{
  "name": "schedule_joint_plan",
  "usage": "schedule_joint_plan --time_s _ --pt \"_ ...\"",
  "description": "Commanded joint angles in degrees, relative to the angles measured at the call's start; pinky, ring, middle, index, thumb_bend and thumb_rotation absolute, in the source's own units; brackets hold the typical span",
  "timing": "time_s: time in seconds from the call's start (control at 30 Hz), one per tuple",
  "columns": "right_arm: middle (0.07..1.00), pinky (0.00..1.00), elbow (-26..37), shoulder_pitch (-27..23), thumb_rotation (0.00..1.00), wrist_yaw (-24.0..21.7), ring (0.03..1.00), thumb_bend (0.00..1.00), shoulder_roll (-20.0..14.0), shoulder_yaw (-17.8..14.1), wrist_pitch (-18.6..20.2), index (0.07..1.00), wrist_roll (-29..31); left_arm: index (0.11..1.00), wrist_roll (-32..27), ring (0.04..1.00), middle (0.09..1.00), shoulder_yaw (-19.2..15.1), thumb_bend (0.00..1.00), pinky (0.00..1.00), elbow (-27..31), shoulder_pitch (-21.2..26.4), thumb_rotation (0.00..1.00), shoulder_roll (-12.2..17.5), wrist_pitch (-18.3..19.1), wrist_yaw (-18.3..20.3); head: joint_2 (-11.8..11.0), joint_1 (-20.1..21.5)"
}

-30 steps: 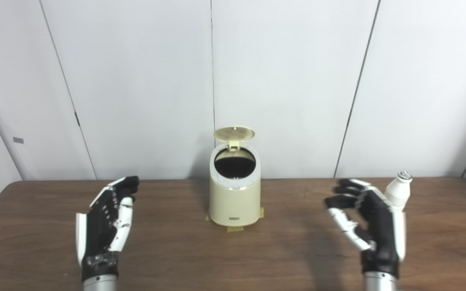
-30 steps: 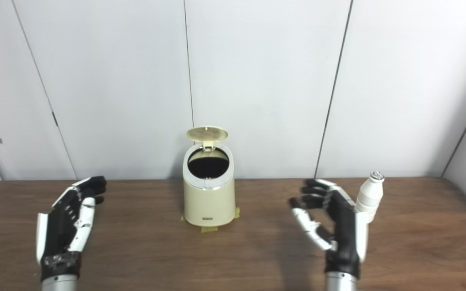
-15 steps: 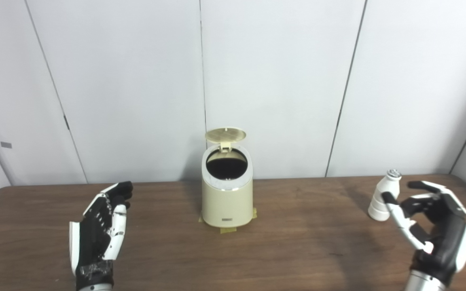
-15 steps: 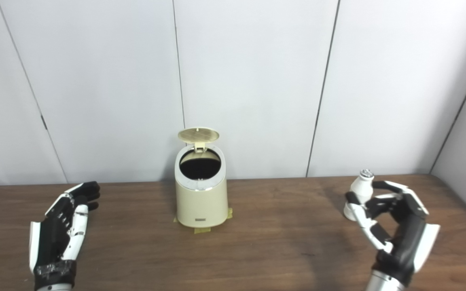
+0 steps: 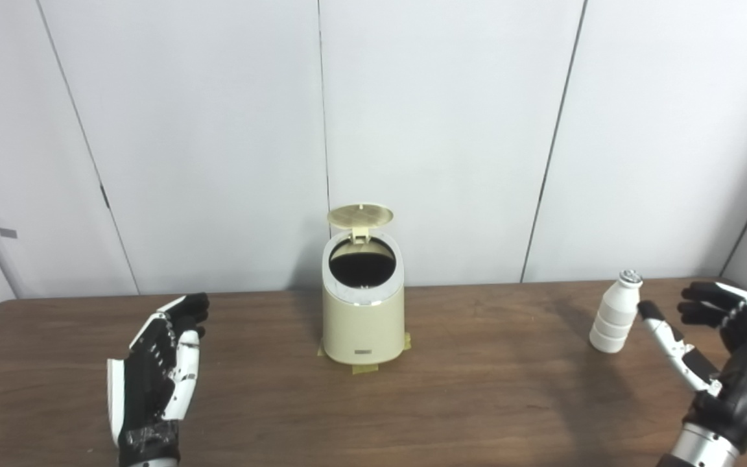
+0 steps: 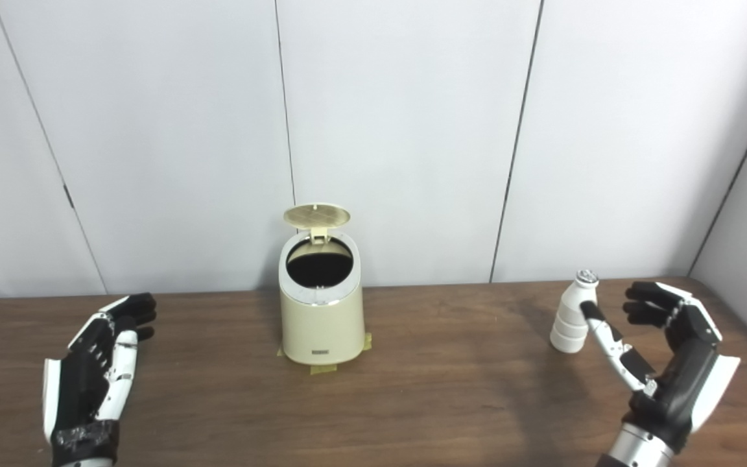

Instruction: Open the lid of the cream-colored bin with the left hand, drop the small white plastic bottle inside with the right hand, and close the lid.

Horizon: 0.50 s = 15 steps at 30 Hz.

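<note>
The cream-colored bin (image 5: 363,321) stands at the table's back middle, taped down at its base. Its round lid (image 5: 360,216) is tipped up at the back, and the dark opening shows. A small white plastic bottle (image 5: 615,314) with a silver cap stands upright on the table at the right. My right hand (image 5: 722,353) is open just right of the bottle, thumb near its side, not touching it. My left hand (image 5: 157,366) hangs open over the table's left part, well away from the bin.
The brown wooden table (image 5: 477,402) runs the full width, its back edge against white wall panels (image 5: 451,130). Yellow tape (image 5: 364,368) pokes out under the bin's front.
The camera swung to the right. My right hand moved from in front of the bottle to its right side and spread wider. The left hand barely moved.
</note>
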State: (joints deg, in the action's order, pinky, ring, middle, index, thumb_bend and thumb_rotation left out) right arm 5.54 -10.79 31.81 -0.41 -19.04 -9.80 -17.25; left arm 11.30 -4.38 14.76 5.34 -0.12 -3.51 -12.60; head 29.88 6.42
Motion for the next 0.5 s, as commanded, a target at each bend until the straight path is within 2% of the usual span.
schedule_joint_plan --time_s 0.0,0.03,0.1,0.17,0.3,0.47 --pt "0.778 0.57 2.72 -1.11 0.29 -2.18 0.685 0.79 -1.34 0.68 2.11 0.838 -0.15 0.712 0.75 0.731 0.724 0.25 0.17 0.69 2.0 1.82 0.59 -0.09 -1.55 0.14 0.03 0.09" --pt "0.807 0.63 3.02 -0.84 0.3 -3.25 0.729 0.79 -1.78 1.02 3.31 0.871 0.13 0.712 0.64 0.731 0.724 0.23 0.17 0.69 2.0 1.82 0.59 -0.09 -1.55 0.19 0.04 0.13" --pt "0.895 0.81 3.72 -0.36 0.32 -5.57 0.851 0.8 -2.66 1.62 6.23 0.967 0.59 0.713 0.57 0.731 0.724 0.18 0.17 0.69 1.87 1.85 0.59 -0.04 -1.67 0.19 0.1 0.15" --pt "0.919 0.87 4.39 -0.22 0.34 -7.38 0.899 0.81 -3.2 1.85 9.56 0.992 1.0 0.712 1.0 0.732 0.724 0.19 0.17 0.69 1.87 1.86 0.6 -0.04 -1.43 0.08 0.1 0.15" --pt "0.91 0.78 4.14 -0.73 0.33 -9.07 0.873 0.84 -4.32 2.15 14.33 0.967 1.05 0.711 0.99 0.73 0.722 0.2 0.18 0.69 2.04 1.8 0.6 -0.05 -1.13 0.21 0.31 0.14" --pt "0.907 0.77 3.17 -1.76 0.32 -10.34 0.871 0.87 -5.42 2.34 18.54 0.956 1.36 0.71 0.88 0.73 0.723 0.05 0.18 0.68 1.88 1.92 0.59 -0.17 -1.26 0.03 0.37 0.04"
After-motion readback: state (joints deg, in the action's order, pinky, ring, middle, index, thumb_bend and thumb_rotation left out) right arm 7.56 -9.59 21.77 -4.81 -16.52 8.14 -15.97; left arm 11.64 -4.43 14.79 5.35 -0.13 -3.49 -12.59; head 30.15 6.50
